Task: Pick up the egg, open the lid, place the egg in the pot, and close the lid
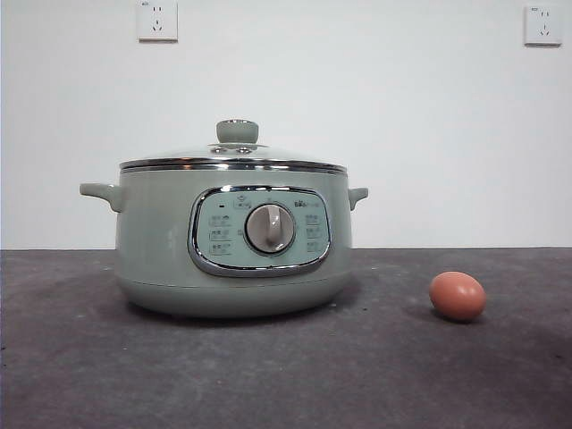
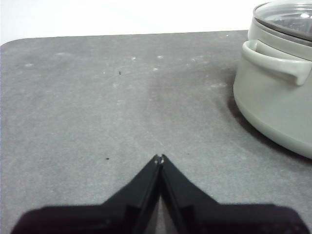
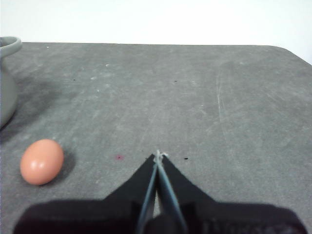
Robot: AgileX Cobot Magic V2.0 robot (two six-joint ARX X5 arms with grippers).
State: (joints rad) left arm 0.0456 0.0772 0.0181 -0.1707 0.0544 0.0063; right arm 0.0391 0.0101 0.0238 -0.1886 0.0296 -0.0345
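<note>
Two wall sockets (image 1: 157, 20) above grey table (image 1: 268, 375).

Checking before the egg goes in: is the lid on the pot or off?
On. The glass lid sits level on the pot, its steel rim seated all round the pot's top edge.

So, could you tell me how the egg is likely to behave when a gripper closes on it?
The egg looks smooth and oval, lying on its side on the flat table, so a nudge would probably roll it. Its rounded shell may slip between narrow jaws, and it is likely fragile, so a gentle squeeze seems wise.
</note>
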